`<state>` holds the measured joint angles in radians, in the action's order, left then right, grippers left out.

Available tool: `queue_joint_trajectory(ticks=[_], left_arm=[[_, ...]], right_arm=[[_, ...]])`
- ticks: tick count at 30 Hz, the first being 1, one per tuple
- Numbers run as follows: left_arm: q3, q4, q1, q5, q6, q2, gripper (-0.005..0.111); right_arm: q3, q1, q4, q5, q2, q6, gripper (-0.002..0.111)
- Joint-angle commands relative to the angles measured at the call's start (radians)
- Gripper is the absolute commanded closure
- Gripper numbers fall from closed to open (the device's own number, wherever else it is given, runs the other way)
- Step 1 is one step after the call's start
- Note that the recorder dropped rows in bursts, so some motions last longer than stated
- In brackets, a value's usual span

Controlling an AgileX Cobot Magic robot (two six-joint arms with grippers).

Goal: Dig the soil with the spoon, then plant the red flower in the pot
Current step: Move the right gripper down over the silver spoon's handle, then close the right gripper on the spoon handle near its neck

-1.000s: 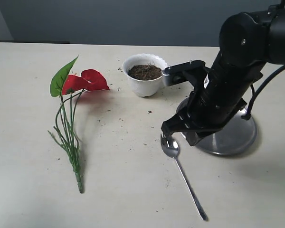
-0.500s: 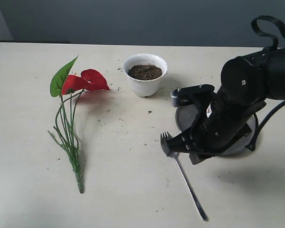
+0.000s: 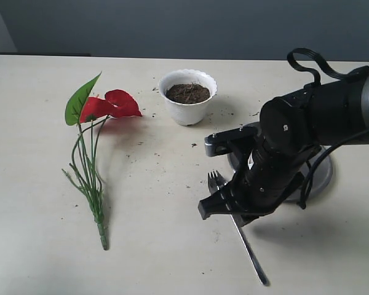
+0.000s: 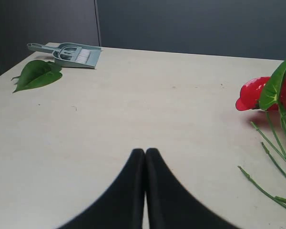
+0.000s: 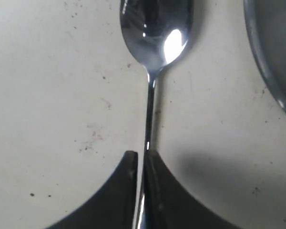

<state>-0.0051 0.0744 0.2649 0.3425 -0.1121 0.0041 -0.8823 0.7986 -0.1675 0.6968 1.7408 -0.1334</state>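
The silver spoon (image 3: 253,259) lies on the table, tines (image 3: 214,179) toward the pot, its bowl (image 5: 157,33) bright in the right wrist view. My right gripper (image 3: 237,216) is low over its handle, and the fingers (image 5: 142,155) are closed narrowly with the thin handle between them. The white scalloped pot (image 3: 187,112) stands at the back, filled with dark soil (image 3: 187,93). The red flower (image 3: 114,103) lies flat at the left, stems toward the front, and its bloom (image 4: 251,93) shows in the left wrist view. My left gripper (image 4: 145,151) is shut and empty over bare table.
A round steel plate (image 3: 317,175) sits under and behind the right arm, its rim (image 5: 276,47) close beside the spoon. Soil crumbs are scattered around the pot. A grey dustpan with brush (image 4: 76,52) and a loose green leaf (image 4: 35,75) lie far off.
My right arm has slid from over the spoon's bowl toward the front along the handle and dropped lower. The tines are now uncovered. Flower, pot and spoon stay put.
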Motion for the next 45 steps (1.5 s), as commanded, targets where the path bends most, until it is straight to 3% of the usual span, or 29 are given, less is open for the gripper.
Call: queue_joint_trajectory(ticks=[1, 27, 45], left_arm=[[0.005, -0.009, -0.007, -0.007, 0.0, -0.004, 0.106], [0.005, -0.009, -0.007, -0.007, 0.0, -0.004, 0.106], [0.005, -0.009, -0.007, -0.007, 0.0, -0.004, 0.106]], right_arm=[[0.003, 0.001, -0.024, -0.038, -0.001, -0.001, 0.081], [-0.071, 0.001, 0.052, 0.03, 0.089, 0.001, 0.08], [-0.071, 0.001, 0.052, -0.03, 0.101, 0.001, 0.08]])
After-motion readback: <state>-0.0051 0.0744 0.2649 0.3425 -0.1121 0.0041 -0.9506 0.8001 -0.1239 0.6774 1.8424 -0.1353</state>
